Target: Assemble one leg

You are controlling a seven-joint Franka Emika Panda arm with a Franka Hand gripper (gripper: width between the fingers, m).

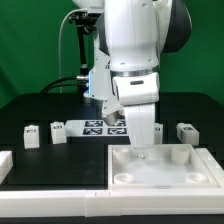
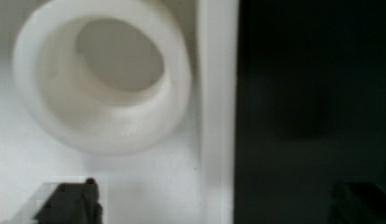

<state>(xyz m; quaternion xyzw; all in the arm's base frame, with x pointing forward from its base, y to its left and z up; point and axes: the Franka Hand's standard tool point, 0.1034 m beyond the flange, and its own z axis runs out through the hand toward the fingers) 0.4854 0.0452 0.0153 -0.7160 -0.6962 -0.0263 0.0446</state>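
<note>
Four small white legs with black tags stand on the black table in the exterior view: two at the exterior view's left (image 1: pixel 31 137) (image 1: pixel 58 132) and two at its right (image 1: pixel 186 131). The large white tabletop (image 1: pixel 195 172) lies at the front right. My gripper (image 1: pixel 140 150) is down at the tabletop's far side. In the wrist view a round corner socket (image 2: pixel 105 78) of the tabletop (image 2: pixel 30 170) shows at the upper left. My dark fingertips (image 2: pixel 69 203) stand wide apart on either side of the tabletop's edge, so my gripper (image 2: pixel 216 204) is open. It holds no leg.
The marker board (image 1: pixel 96 127) lies behind the arm at mid table. A white raised border (image 1: pixel 40 178) runs along the front left, next to the tabletop. A cable and stand (image 1: pixel 62 60) rise at the back.
</note>
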